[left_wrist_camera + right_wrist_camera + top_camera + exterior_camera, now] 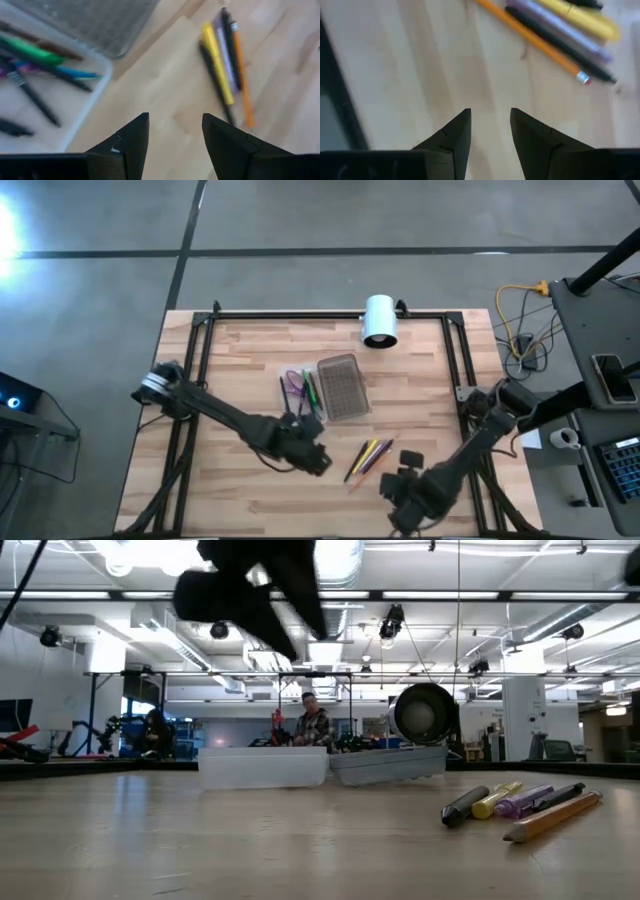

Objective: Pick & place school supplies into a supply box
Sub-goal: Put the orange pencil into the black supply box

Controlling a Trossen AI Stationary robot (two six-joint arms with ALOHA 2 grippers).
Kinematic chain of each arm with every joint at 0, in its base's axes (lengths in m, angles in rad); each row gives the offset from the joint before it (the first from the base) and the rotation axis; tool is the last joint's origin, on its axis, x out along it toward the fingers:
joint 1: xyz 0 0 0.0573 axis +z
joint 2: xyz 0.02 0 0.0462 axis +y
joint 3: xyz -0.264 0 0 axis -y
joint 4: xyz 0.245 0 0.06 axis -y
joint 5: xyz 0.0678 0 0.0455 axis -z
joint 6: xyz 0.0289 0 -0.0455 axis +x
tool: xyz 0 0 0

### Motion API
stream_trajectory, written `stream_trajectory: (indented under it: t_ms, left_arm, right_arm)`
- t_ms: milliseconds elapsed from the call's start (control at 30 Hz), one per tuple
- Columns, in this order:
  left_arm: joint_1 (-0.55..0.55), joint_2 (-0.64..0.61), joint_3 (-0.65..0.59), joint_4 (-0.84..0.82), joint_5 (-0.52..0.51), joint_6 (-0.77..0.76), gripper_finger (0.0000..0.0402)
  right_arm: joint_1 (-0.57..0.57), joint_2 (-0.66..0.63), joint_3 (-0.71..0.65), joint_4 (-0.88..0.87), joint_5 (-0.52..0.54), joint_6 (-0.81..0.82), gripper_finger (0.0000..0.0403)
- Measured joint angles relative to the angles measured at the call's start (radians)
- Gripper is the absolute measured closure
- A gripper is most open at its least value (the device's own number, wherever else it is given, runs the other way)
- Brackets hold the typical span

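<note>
left arm: reaches in from the counter's (240, 360) left edge, wrist low, with the left gripper (312, 456) just short of the supply box (300, 395) on its near side. Fingers (131, 142) are spread and holding nothing.

supply box: open near mid-counter. The tray half already has a few pens (35, 70) in it (green, blue, black, something purple), and the dotted lid (343, 387) lies flipped out flat beside it, probably so drops go straight in.

loose pens: a small bunch (366, 457) (yellow, purple, black, orange) lies side by side on the wood, near the box on its right-front side. Looks like the stuff not yet packed, sitting between both arms.

right arm: comes in from the right edge, elbow folded, with the right gripper (402, 488) down low just past that bunch, farther from the box. Fingers (451, 135) parted, nothing between them.

white cylinder: on its side at the far rail (379, 320), behind the box, well out of the way.
</note>
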State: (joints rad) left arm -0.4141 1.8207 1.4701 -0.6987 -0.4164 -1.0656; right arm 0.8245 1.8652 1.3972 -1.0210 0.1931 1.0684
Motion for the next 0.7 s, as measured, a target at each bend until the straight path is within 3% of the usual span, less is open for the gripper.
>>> stream_trajectory:
  t_ms: [367,500,700]
  left_arm:
    - [0.018,0.293,0.406,-0.073,0.018,0.025,0.0233]
    - [0.066,0.375,0.450,-0.072,0.123,0.025,0.0233]
    - [0.095,0.422,0.428,-0.070,0.142,0.000,0.0233]
  right_arm:
    - [0.160,-0.007,0.001,-0.001,0.049,0.278,0.0275]
    - [0.175,-0.007,0.001,-0.014,0.049,0.313,0.0276]
    - [0.178,-0.007,0.001,-0.020,0.072,0.320,0.0279]
